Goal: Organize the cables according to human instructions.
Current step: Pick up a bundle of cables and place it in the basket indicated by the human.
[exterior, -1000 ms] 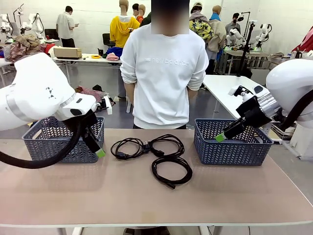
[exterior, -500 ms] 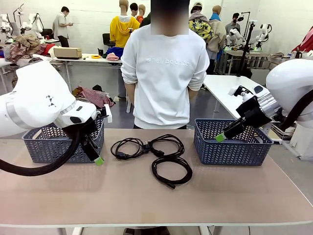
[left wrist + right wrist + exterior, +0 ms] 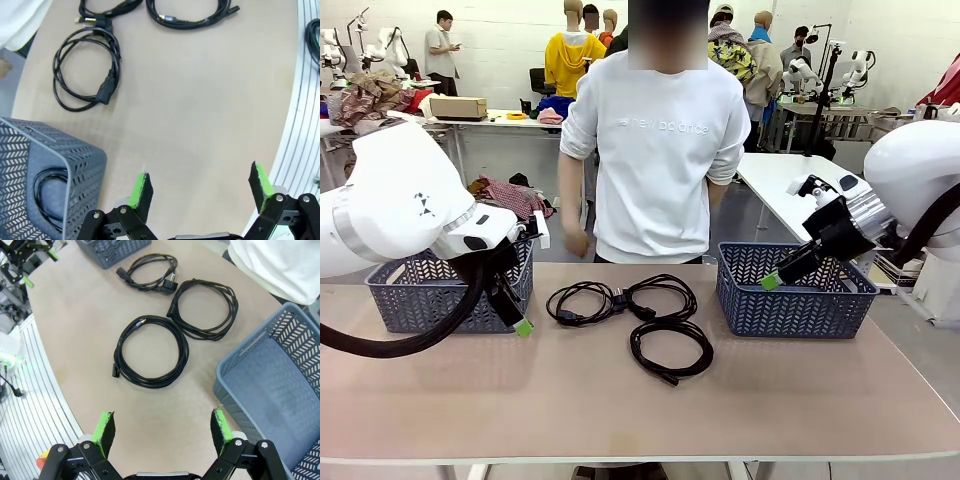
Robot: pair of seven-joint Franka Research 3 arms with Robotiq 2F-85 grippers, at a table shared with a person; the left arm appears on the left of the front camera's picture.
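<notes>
Three black cables lie coiled mid-table in front of the person: a left coil [image 3: 582, 303], a middle coil [image 3: 660, 295] and a nearer coil [image 3: 671, 348]. The right wrist view shows them as the near coil [image 3: 152, 350], the middle coil [image 3: 205, 310] and the far coil [image 3: 150, 270]. My left gripper [image 3: 520, 318] hangs open beside the left grey basket [image 3: 450, 290], over bare table [image 3: 200, 187]. Another cable [image 3: 47, 195] lies inside that basket [image 3: 75, 160]. My right gripper [image 3: 775, 278] is open at the right basket's [image 3: 795, 300] near left corner, nothing between its fingers [image 3: 162, 427].
The right basket [image 3: 270, 385] holds nothing. The person stands at the far edge between the baskets, one hand [image 3: 575, 240] hanging near the table. The front half of the table [image 3: 620, 410] is bare. A ribbed white rail [image 3: 300, 125] runs along the table's edge.
The person's arm on picture left has swung out from behind the back, hand now hanging near the table edge. My left gripper dropped slightly, then held. The right arm is still.
</notes>
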